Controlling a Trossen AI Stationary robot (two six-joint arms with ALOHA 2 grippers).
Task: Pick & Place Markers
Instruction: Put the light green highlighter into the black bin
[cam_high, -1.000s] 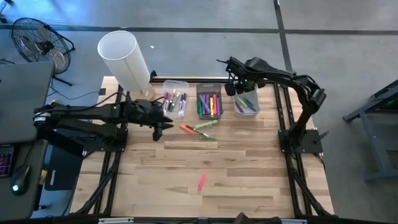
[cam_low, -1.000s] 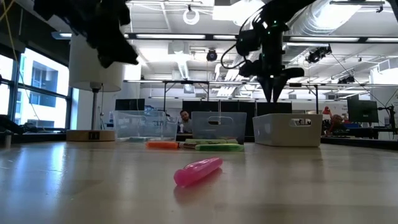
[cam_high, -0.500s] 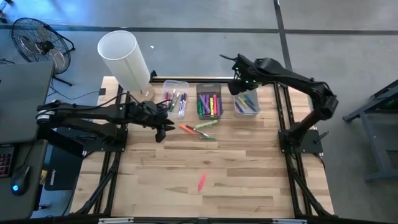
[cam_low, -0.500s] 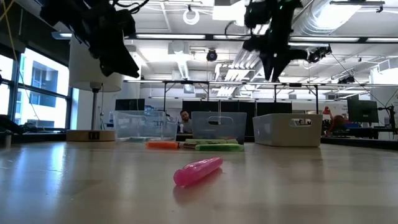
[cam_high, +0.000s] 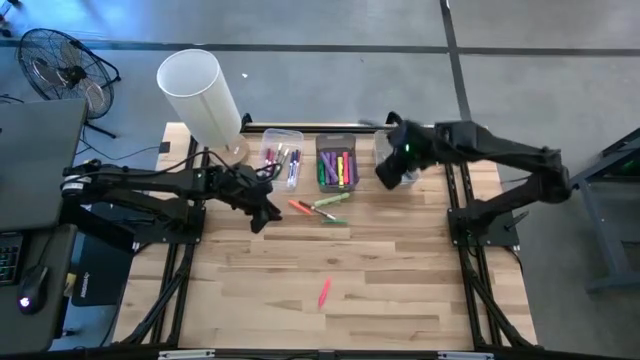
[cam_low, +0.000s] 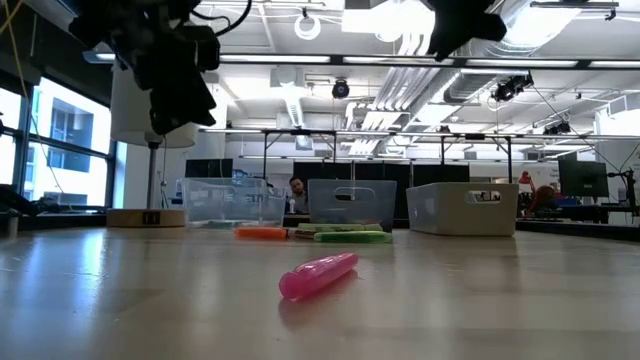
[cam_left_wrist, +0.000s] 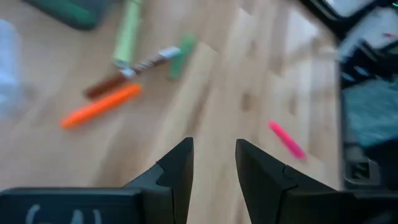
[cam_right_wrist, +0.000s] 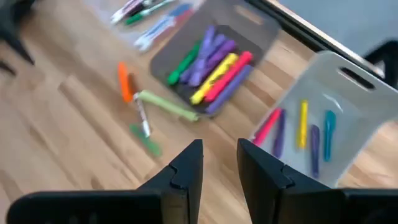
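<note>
Five markers lie loose on the wooden table: an orange one (cam_high: 300, 207), a light green one (cam_high: 331, 200), a brown-and-white one (cam_high: 331, 217), a small green one and, nearer the front edge, a pink one (cam_high: 324, 292). More markers lie in three bins at the far edge. My left gripper (cam_high: 259, 218) hovers open just left of the orange marker (cam_left_wrist: 99, 106), with nothing between its fingers. My right gripper (cam_high: 383, 180) hangs high and open above the near side of the right bin (cam_right_wrist: 314, 124), also empty.
Three bins stand in a row at the far edge: left (cam_high: 282, 158), middle (cam_high: 338, 165) and right (cam_high: 405, 170). A white lamp shade (cam_high: 198, 95) stands at the far left corner. The near half of the table is bare wood apart from the pink marker (cam_low: 318, 275).
My right gripper has risen from over the right bin and drawn back toward the table's near edge, rolling as it went. My left gripper has sunk a little beside the orange marker and rolled. The markers have kept still.
</note>
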